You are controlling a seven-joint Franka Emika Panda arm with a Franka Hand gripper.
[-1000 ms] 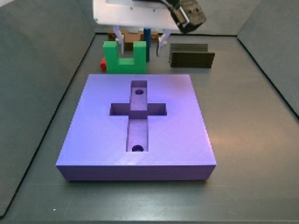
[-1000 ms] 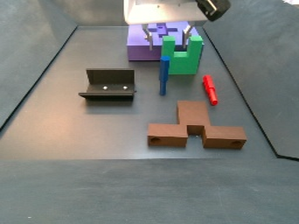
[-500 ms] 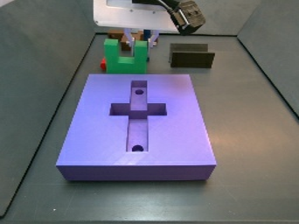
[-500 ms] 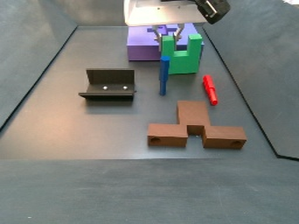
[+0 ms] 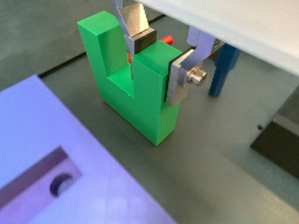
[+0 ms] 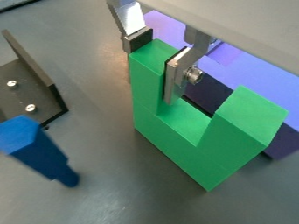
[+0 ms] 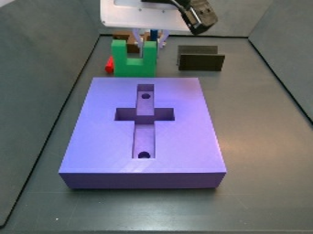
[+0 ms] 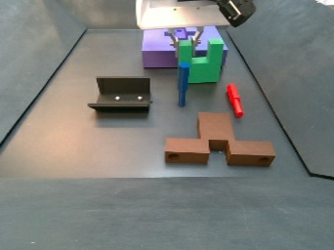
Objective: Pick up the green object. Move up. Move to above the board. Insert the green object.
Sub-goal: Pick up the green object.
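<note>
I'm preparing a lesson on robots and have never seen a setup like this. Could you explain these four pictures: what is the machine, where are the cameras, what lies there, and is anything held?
It is a single robot arm ending in a gripper with two flat silver fingers. Two pictures come from cameras on its wrist, looking down past the fingers; two come from cameras beside the table. The gripper is closed on one prong of the green object. Nearby lie the board, a big purple slab with a cross-shaped recess, a blue post, a red peg, a brown block and a dark fixture.

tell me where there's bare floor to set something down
Bare floor lies left of the dark L-shaped fixture and in front of the brown stepped block. It is crowded where the gripper straddles the bright green U-shaped block, by the blue post, red peg and purple slab.
</note>
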